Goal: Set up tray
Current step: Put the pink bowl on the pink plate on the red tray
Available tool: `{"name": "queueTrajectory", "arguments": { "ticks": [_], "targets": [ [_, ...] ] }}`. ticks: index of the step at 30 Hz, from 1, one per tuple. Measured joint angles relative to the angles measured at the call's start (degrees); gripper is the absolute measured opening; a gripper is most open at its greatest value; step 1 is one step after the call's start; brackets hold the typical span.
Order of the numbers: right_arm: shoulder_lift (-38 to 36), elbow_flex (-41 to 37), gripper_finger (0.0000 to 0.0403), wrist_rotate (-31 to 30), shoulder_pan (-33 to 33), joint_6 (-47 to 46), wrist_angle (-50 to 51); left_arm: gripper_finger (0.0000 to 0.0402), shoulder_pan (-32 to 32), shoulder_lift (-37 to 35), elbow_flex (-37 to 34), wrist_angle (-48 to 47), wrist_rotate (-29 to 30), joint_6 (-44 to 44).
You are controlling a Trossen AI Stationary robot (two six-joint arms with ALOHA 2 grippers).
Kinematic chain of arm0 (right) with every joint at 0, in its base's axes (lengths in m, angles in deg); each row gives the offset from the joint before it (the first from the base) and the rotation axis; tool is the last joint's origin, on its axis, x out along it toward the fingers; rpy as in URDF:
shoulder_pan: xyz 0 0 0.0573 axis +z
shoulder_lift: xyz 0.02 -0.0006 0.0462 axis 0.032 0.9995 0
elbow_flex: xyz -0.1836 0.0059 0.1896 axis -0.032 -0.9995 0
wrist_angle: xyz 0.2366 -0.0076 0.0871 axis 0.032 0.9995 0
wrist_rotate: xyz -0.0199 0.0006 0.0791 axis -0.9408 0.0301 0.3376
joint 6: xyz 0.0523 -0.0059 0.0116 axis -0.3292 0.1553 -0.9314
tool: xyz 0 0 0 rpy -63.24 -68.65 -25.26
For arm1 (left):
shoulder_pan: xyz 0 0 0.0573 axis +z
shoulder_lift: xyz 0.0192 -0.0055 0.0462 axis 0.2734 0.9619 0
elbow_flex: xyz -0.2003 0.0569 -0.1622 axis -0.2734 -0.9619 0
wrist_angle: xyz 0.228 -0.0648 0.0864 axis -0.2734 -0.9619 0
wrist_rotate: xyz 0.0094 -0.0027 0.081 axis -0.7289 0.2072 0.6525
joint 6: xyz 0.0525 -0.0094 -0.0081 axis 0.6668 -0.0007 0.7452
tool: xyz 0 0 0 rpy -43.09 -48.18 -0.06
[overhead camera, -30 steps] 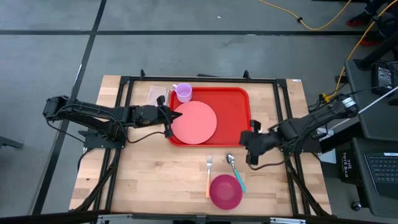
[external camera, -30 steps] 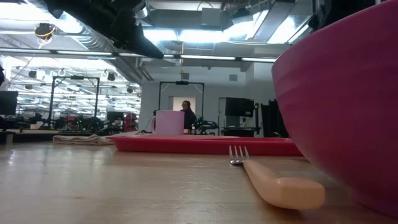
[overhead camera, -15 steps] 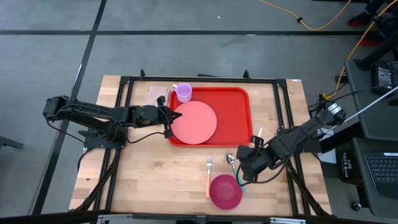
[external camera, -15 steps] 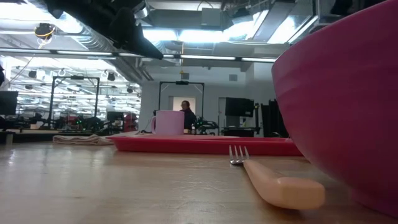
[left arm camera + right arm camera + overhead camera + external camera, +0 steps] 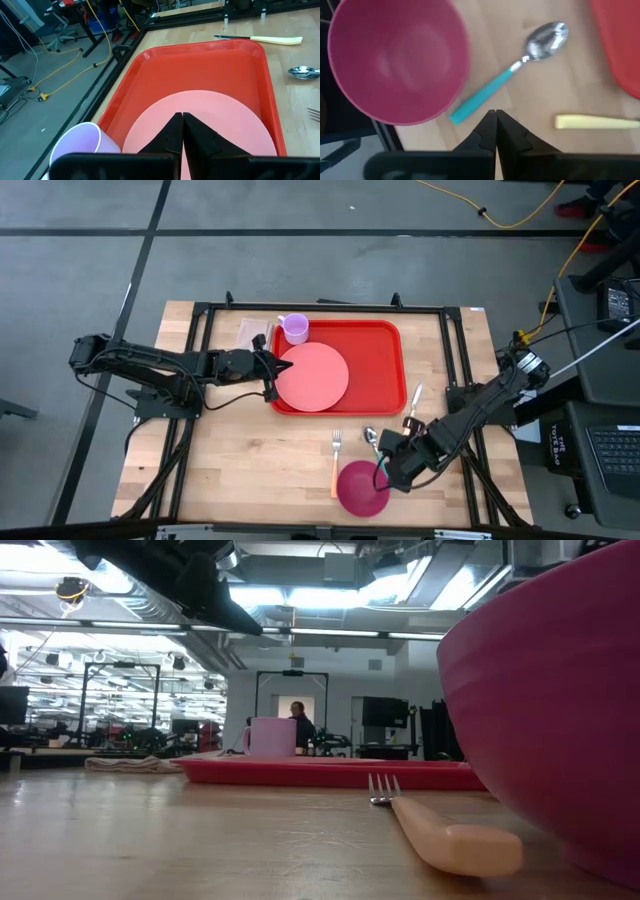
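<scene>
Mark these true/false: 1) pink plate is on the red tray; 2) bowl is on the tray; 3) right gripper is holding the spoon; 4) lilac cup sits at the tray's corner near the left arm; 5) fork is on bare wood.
1) True: the pink plate lies on the tray.
2) False: the bowl stands on the table, off the tray.
3) False: the right gripper is shut and empty, over the spoon beside the bowl.
4) True: the cup is there; the left gripper is shut over the plate's edge.
5) True: the fork lies on the table.

Both arms are dark, jointed, cable-trailed (black loops), each tool ending in tapered black fingers.
</scene>
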Motion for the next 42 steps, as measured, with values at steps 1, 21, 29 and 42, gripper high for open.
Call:
{"name": "queueTrajectory", "arguments": {
  "ticks": [1,21,29,42],
  "targets": [
    [0.5,0.0,0.0007,0.1,0.3,0.0,-0.6,0.0004,0.0,0.0,0.0,0.0,0.0,0.0],
    [1.8,0.0,0.0029,0.9,1.1,-11.6,-3.0,0.0006,0.0,0.0,0.0,0.0,0.1,0.0],
    [1.7,0.0,0.0104,-1.4,1.1,-12.3,-3.6,0.0003,0.0,0.0,0.0,-0.2,0.1,-0.2],
    [3.4,0.0,0.0172,-5.5,1.6,-14.1,-4.5,0.0002,0.0,0.0,-0.1,-0.4,-1.3,-3.5]
  ]
}}
